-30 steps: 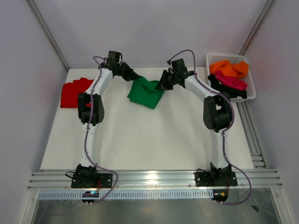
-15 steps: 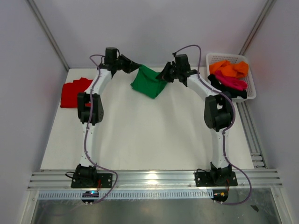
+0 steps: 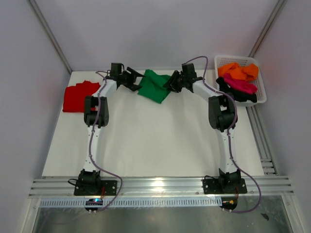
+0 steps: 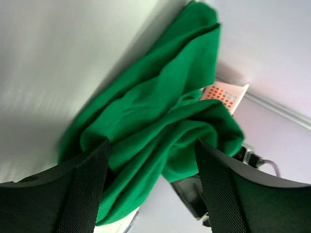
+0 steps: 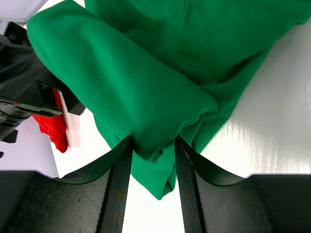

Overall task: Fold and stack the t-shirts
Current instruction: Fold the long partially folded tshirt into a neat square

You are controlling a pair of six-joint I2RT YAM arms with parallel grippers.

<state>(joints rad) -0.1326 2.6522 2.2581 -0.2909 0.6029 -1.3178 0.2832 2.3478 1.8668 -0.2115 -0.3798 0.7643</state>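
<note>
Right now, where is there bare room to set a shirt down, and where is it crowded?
Free: the table's bare middle, from green t-shirt to near rail. Crowded: the far edge, with red t-shirt, left gripper, right gripper and full basket.

table (image 3: 146, 145) | far-left: red t-shirt (image 3: 77, 97) (flat) | far-middle: green t-shirt (image 3: 154, 87) (bunched)

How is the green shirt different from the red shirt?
The green shirt is bunched and wrinkly; the red shirt lies flatter and neater. The green shirt is in the middle at the far side, between the left end effector and the right end effector; the red shirt sits alone on the left, with nothing touching it. Both are plain, one-colour soft cloth.
</note>
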